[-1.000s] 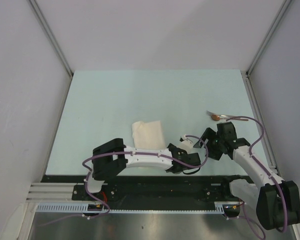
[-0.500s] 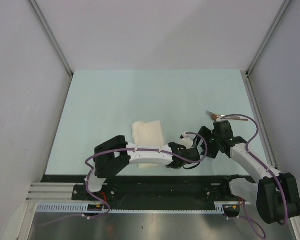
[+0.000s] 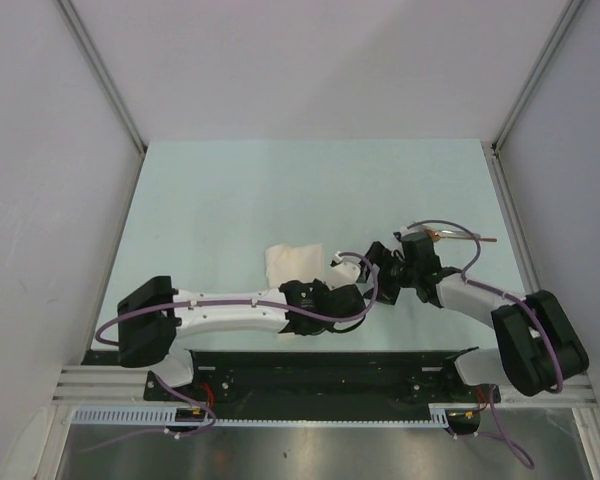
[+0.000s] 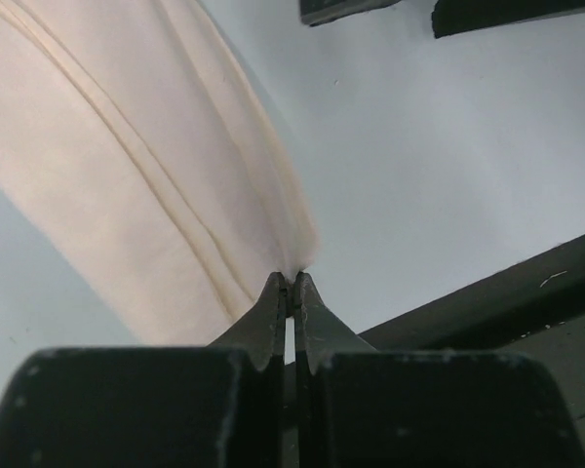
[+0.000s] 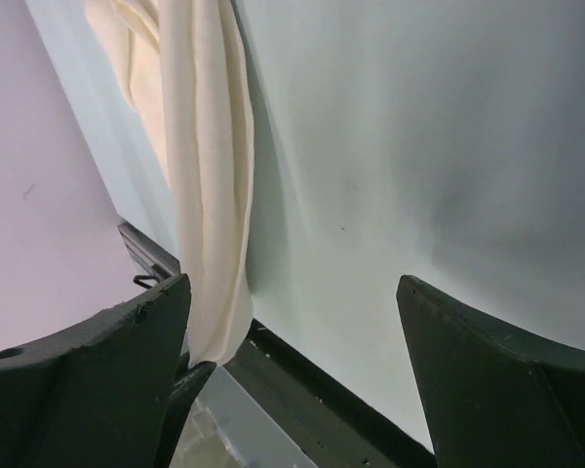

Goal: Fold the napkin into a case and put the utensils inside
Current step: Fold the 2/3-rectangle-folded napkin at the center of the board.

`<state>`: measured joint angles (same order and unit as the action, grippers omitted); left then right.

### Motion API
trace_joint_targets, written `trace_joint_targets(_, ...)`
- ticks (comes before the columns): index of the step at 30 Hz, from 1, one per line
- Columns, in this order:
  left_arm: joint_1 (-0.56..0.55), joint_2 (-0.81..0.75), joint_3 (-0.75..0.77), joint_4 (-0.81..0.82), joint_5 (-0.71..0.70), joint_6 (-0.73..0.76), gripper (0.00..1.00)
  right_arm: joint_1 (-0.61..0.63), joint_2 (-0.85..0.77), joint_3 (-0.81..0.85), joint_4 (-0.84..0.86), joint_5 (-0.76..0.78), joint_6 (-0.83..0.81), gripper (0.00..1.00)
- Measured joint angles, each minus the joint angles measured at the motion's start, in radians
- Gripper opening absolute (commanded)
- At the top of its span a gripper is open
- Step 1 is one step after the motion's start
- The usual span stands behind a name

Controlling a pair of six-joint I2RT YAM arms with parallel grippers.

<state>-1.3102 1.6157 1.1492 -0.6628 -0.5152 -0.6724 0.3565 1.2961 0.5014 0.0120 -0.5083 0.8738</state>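
The cream napkin (image 3: 292, 262) lies folded in layers near the table's front middle, and no separate case shows. My left gripper (image 3: 318, 296) is shut on its near right corner. In the left wrist view the closed tips (image 4: 291, 285) pinch the cloth (image 4: 127, 166) into a peak. My right gripper (image 3: 378, 268) stands open just right of the napkin. Its wide-apart fingers (image 5: 507, 380) frame bare table, with the napkin's edge (image 5: 210, 195) beside the left finger. The spoon (image 3: 485, 239) lies behind the right arm, partly hidden by its cable.
The table's black front edge (image 5: 351, 390) runs close under the pinched corner. Grey walls and metal rails (image 3: 515, 230) enclose the pale green table (image 3: 280, 190) on three sides. Both forearms cross the front strip of the table.
My left gripper has closed on the napkin's corner, and its arm has stretched out low along the front. The right arm swung left, from beside the spoon towards the napkin, staying open.
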Motion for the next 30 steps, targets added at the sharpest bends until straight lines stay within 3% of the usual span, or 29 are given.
trace_joint_targets(12, 0.001, -0.046, -0.076, 0.021, 0.023, -0.008, 0.00, 0.202, 0.323, 0.174, 0.197, 0.016, 0.096, 0.88)
trace_joint_targets(18, 0.002, -0.095, -0.079, 0.022, 0.022, -0.008, 0.00, 0.223, 0.409, 0.208, 0.267, 0.013, 0.109, 0.77)
trace_joint_targets(24, 0.004, -0.113, -0.103, 0.024, 0.023, -0.008, 0.00, 0.209, 0.507, 0.275, 0.332, 0.013, 0.101, 0.57)
trace_joint_targets(30, 0.008, -0.142, -0.124, 0.042, 0.034, -0.006, 0.00, 0.187, 0.562, 0.288, 0.383, 0.031, 0.093, 0.24)
